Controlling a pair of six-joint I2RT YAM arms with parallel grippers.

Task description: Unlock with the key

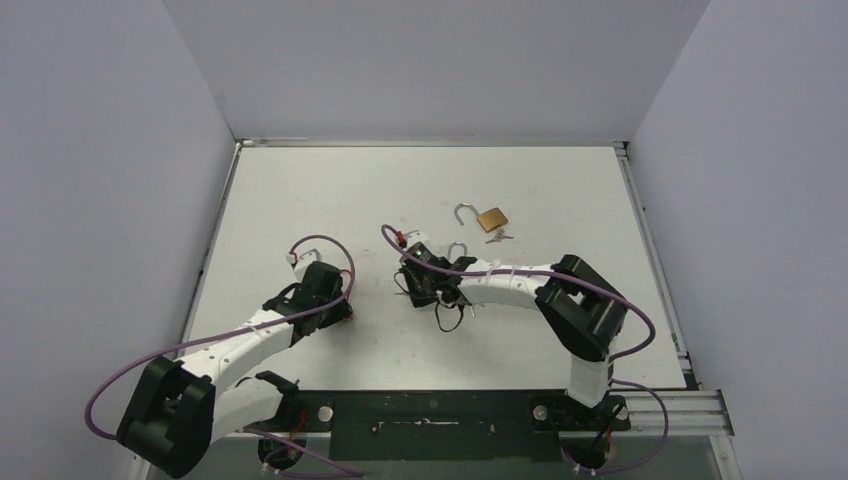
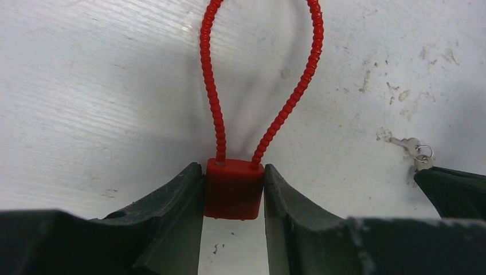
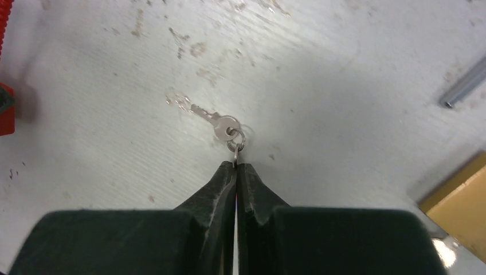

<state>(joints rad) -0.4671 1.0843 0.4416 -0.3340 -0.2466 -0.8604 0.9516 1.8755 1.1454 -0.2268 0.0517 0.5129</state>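
Observation:
A red padlock point(image 2: 234, 195) with a long red beaded cable loop point(image 2: 209, 86) sits squarely between the fingers of my left gripper point(image 2: 233, 170), which is shut on the lock's body just above the white table. A small silver key point(image 3: 215, 121) lies on the table, hanging from a ring point(image 3: 235, 140). My right gripper point(image 3: 236, 165) is shut with its tips pinching a second key on that ring. The left wrist view shows the same key point(image 2: 408, 144) to the right of the lock, with a right finger point(image 2: 453, 189) beside it. From above, the left gripper point(image 1: 340, 300) and the right gripper point(image 1: 410, 285) stand close together.
A brass padlock point(image 1: 491, 218) with its steel shackle point(image 1: 464, 210) swung open lies behind the right arm, small keys point(image 1: 500, 238) beside it. Another steel shackle point(image 1: 455, 247) shows next to the right wrist. White walls enclose the table point(image 1: 300, 190) on three sides.

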